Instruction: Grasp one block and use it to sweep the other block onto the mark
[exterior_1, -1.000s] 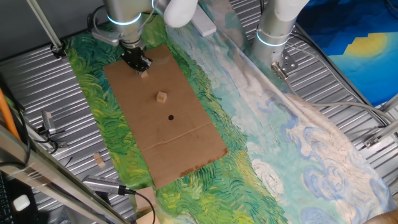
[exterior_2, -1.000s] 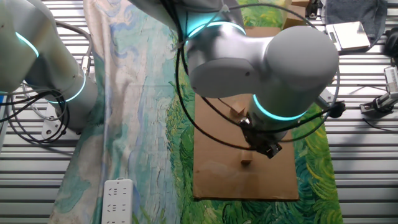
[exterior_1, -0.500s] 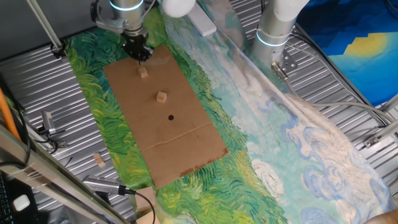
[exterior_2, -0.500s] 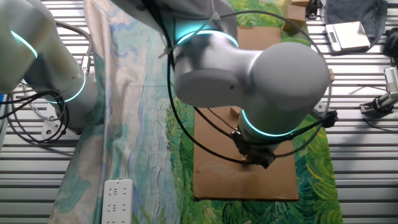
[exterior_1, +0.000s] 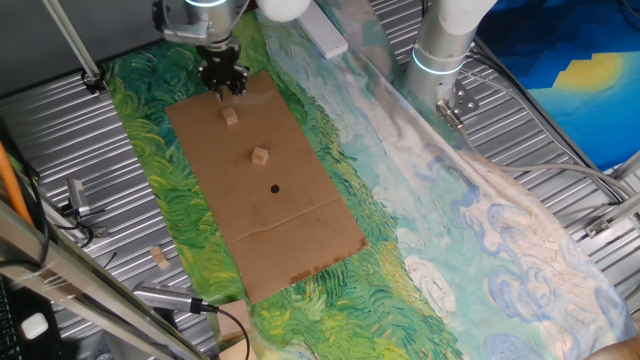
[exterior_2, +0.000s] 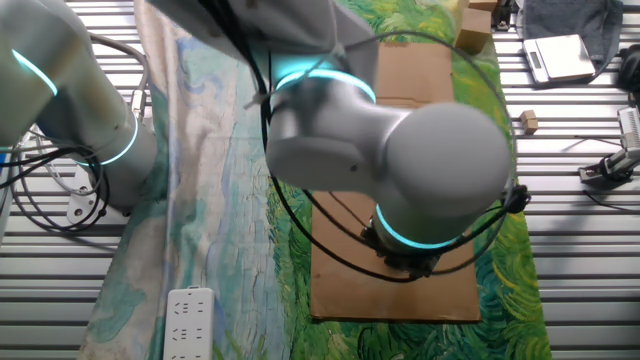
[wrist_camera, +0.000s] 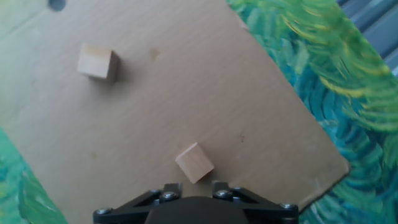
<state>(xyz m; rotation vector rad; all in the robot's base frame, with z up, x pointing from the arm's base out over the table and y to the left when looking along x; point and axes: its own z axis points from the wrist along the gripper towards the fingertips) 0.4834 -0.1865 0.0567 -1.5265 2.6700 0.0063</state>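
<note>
Two small wooden blocks lie on a brown cardboard sheet (exterior_1: 300, 235). One block (exterior_1: 231, 117) lies near the sheet's far end and shows low in the hand view (wrist_camera: 194, 163). The other block (exterior_1: 260, 155) lies nearer the middle and also shows in the hand view (wrist_camera: 97, 62). The mark (exterior_1: 275, 188) is a small black dot just beyond it, seen at the top edge of the hand view (wrist_camera: 56, 4). My gripper (exterior_1: 223, 80) hangs above the far edge of the sheet, behind the first block, open and empty. In the other fixed view the arm hides both blocks.
The cardboard lies on a green and blue painted cloth (exterior_1: 420, 200) over a ribbed metal table. A spare block (exterior_1: 158, 257) lies off the cloth at the left. A second arm's base (exterior_1: 440, 60) stands at the back right. A power strip (exterior_2: 188, 320) lies on the cloth.
My gripper has drawn back from the far block toward the sheet's far edge. Both blocks stay where they were.
</note>
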